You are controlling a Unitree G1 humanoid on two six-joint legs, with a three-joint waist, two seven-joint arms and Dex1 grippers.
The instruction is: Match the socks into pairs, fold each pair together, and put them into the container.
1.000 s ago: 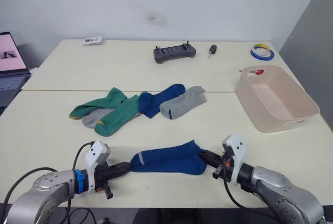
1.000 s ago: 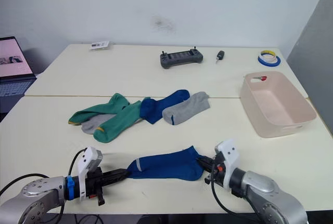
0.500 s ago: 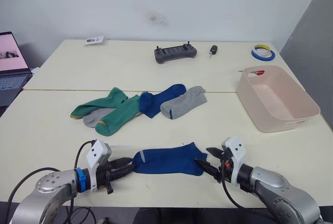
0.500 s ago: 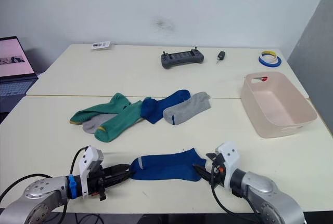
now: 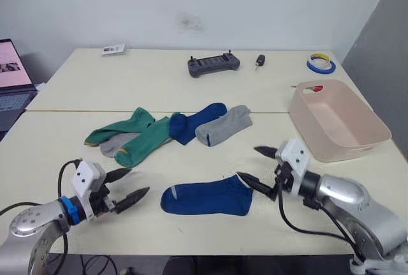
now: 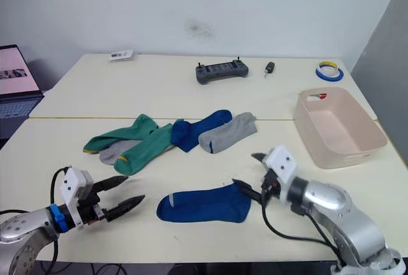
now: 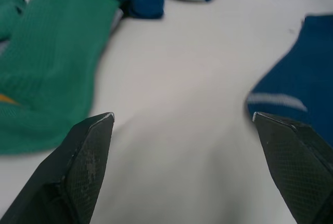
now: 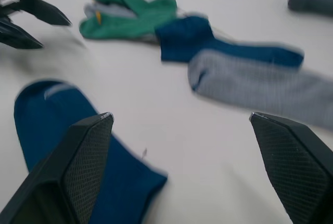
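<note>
One dark blue sock (image 5: 205,198) lies flat and free near the table's front edge, cuff to the right. My left gripper (image 5: 138,182) hovers open just left of its toe, holding nothing. My right gripper (image 5: 248,163) is open beside the sock's cuff end, also empty. Farther back lies a loose row of socks: two green ones (image 5: 143,138) over a grey one (image 5: 116,143), the other dark blue sock (image 5: 197,120), and a second grey sock (image 5: 223,125). The pale pink container (image 5: 349,150) stands at the right with no sock in it.
A dark handheld controller (image 5: 213,64), a small black key fob (image 5: 260,62) and a blue-and-yellow tape roll (image 5: 320,64) sit at the back of the table. A laptop (image 5: 13,77) stands at the far left, and a small card (image 5: 113,49) lies at the back left.
Both grippers have opened and let go of the dark blue sock's ends. The left one drew back to the left, the right one lifted and moved right. The sock now lies slack.
</note>
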